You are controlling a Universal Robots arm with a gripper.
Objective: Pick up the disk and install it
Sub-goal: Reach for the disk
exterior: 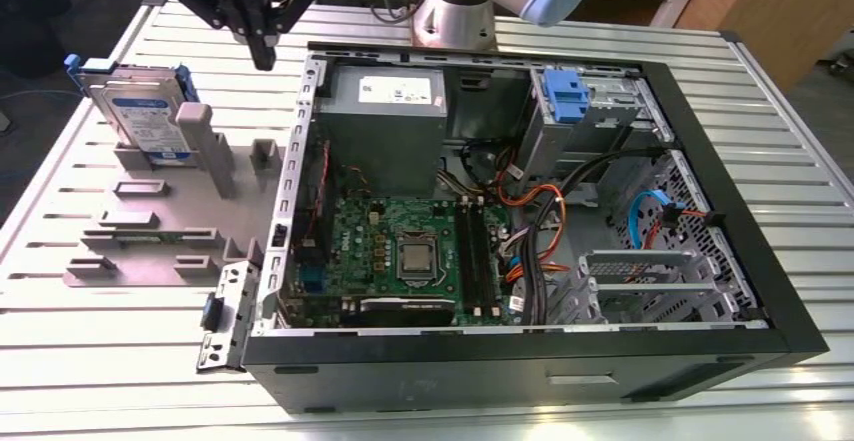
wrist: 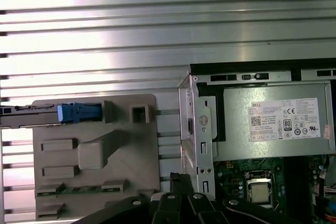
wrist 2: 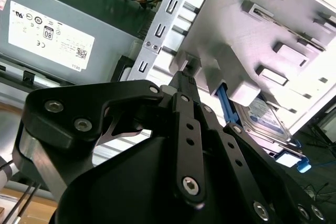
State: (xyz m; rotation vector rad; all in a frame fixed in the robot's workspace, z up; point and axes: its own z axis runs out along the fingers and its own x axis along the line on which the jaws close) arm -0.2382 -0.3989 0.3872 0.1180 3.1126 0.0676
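The disk (exterior: pixel 139 113), silver with a white-and-blue label and a blue carrier frame, stands on edge in a slot of the grey holder plate (exterior: pixel 147 231) on the exterior view's left. My gripper (exterior: pixel 263 57) hangs above the table between the disk and the open computer case (exterior: pixel 747 291), its fingers together with nothing in them. In the second wrist view the gripper (wrist 2: pixel 184 77) points toward the holder plate (wrist 2: pixel 252 30), with the disk (wrist 2: pixel 262 119) beyond it. The first wrist view shows the disk (wrist: pixel 31 115) edge-on, well apart from the gripper (wrist: pixel 178 179).
The case lies open with a green motherboard (exterior: pixel 400 251), a grey power supply (exterior: pixel 384 101) and a blue latch on a metal cage (exterior: pixel 566 96). Orange and blue cables (exterior: pixel 641 216) run inside. The slatted metal table (exterior: pixel 107 361) surrounds everything.
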